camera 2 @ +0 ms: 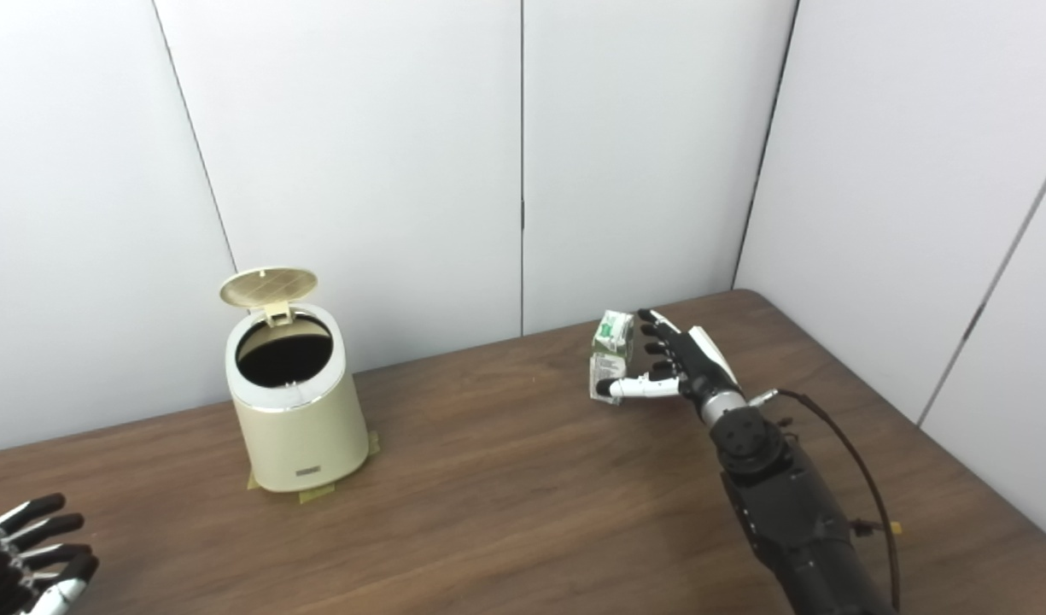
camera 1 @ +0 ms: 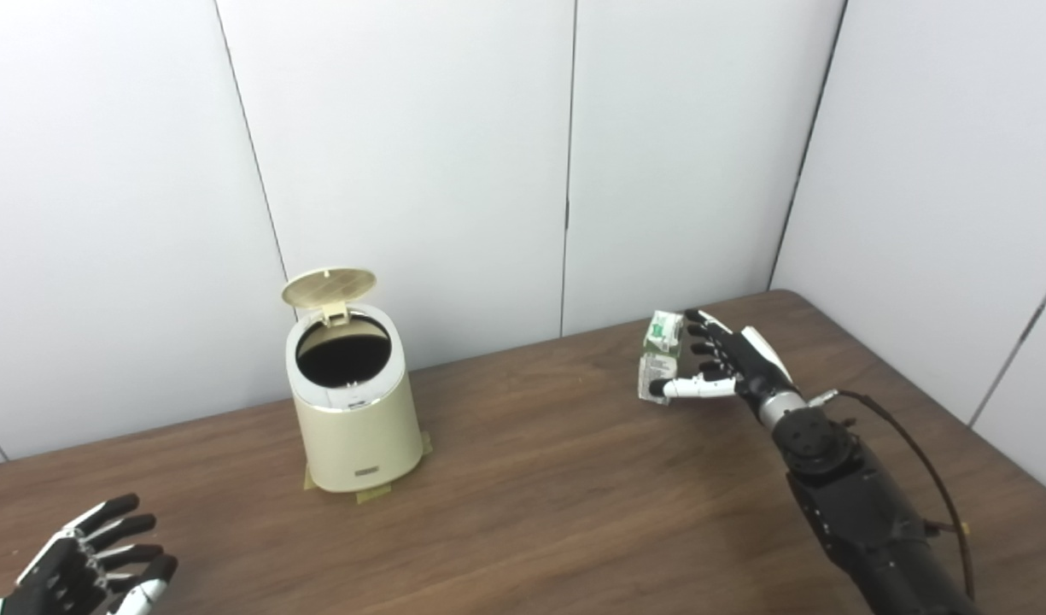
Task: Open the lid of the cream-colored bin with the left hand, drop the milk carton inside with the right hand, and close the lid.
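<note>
The cream-colored bin (camera 1: 356, 427) stands on the left of the table with its round lid (camera 1: 329, 288) flipped up and back, so the dark inside shows. A small green-and-white milk carton (camera 1: 660, 352) stands upright at the table's back right. My right hand (camera 1: 727, 363) is right beside it, with the fingers (camera 1: 702, 329) spread along its right side and the thumb (camera 1: 689, 389) reaching across its lower front. I cannot tell if they touch it. My left hand (camera 1: 87, 564) is open and empty near the front left corner, well away from the bin.
The brown wooden table (camera 1: 540, 478) has a rounded back right corner. White wall panels (camera 1: 420, 154) stand close behind the bin and the carton. Tape patches (camera 1: 373, 493) lie under the bin's base. A cable (camera 1: 915, 453) loops off my right forearm.
</note>
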You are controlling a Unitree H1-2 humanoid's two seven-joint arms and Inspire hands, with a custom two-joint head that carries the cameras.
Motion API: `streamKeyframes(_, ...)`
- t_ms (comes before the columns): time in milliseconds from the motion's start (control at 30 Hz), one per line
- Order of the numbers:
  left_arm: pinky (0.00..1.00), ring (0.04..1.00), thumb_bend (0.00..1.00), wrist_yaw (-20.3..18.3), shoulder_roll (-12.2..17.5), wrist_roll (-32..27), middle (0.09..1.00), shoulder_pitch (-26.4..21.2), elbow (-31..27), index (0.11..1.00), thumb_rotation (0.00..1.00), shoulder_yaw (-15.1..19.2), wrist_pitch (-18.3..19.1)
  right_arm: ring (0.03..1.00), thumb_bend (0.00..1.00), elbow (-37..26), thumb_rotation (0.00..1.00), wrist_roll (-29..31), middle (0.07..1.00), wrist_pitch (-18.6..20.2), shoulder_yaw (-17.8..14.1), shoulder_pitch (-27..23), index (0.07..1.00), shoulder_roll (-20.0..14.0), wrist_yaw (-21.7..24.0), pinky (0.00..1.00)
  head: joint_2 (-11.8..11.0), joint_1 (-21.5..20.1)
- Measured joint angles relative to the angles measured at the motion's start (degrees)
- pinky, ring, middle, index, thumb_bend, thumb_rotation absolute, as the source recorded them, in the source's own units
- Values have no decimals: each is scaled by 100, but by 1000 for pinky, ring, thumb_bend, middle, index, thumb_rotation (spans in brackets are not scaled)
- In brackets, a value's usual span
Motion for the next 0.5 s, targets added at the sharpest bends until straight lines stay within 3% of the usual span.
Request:
streamKeyframes(233, 471, 619, 508, -8, 9, 109, 705, 2, -3, 766, 7, -15, 3, 908, 830, -5, 147, 125, 932, -72, 5, -85, 939, 103, -29, 852, 18, 0)
streamKeyframes(500, 484, 628, 496, -14, 5, 129, 714, 25, -45, 767, 0, -41, 26, 916, 796, 2, 107, 149, 942, -215, 44, -99, 923, 186, -30, 838, 35, 18)
